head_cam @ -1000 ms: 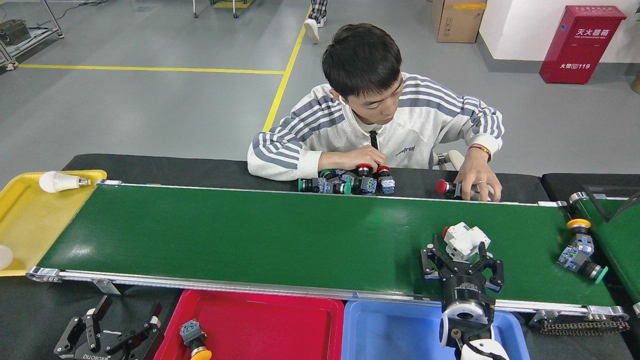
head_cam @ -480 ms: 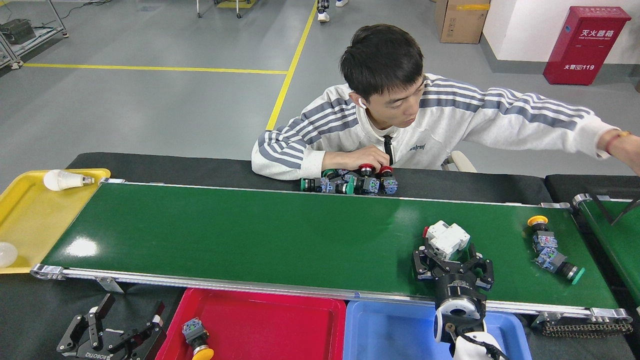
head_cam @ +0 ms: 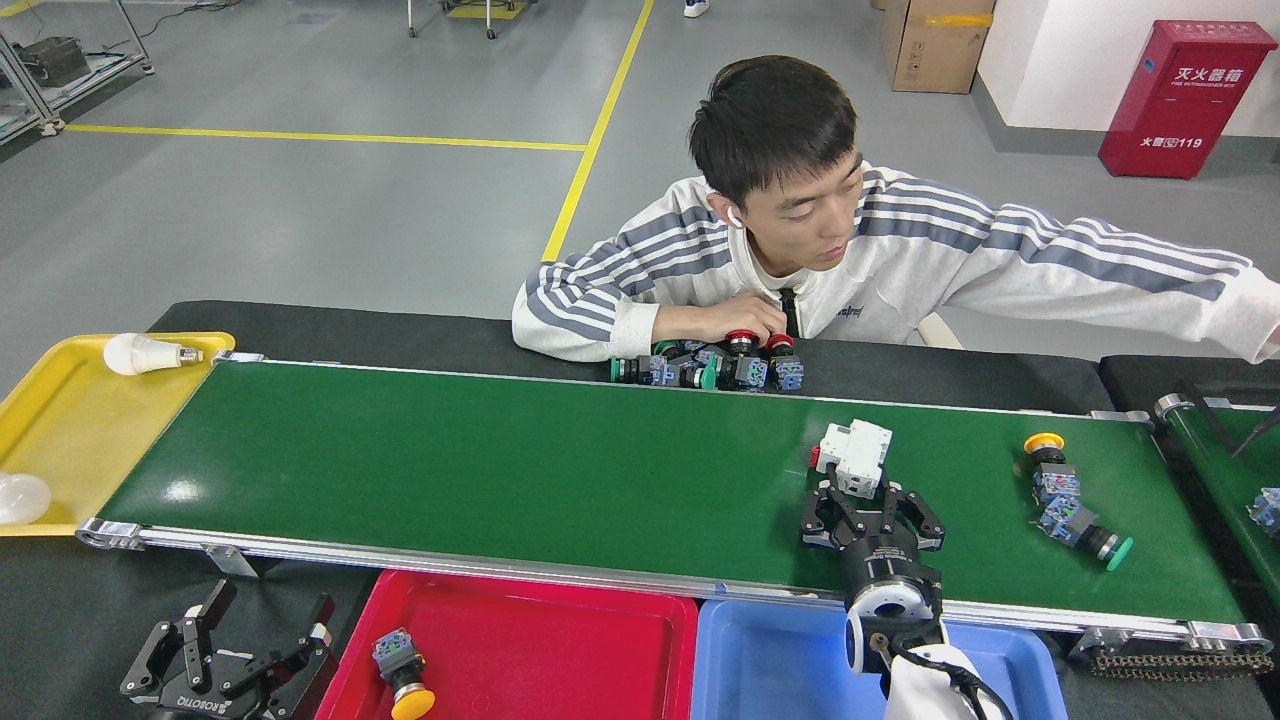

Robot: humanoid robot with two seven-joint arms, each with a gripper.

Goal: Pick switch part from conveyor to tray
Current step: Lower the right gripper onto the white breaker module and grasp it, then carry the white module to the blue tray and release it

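A white block-shaped switch part [head_cam: 855, 455] with a small red tab lies on the dark-green conveyor [head_cam: 500, 470], right of its middle. My right gripper [head_cam: 862, 492] reaches over the near rail from below. Its fingers are closing, with the near end of the white part between the tips. Two more switch parts lie farther right on the belt, one with a yellow button [head_cam: 1046, 462] and one with a green button [head_cam: 1085, 530]. My left gripper [head_cam: 265, 612] is held open above the black table at bottom left. A red tray [head_cam: 560, 660] holds a yellow-button switch [head_cam: 402, 676]. A blue tray [head_cam: 770, 670] sits below my right arm.
A person in a striped sweater leans on the far side, one hand on a pile of switches [head_cam: 712, 367], the other arm stretched right. A yellow tray [head_cam: 70, 430] with bulbs stands at the belt's left end. A second green belt [head_cam: 1225, 470] starts at the right.
The white part and my right gripper have moved left along the belt together. The two button parts also moved left. The person's arm swung off to the right.
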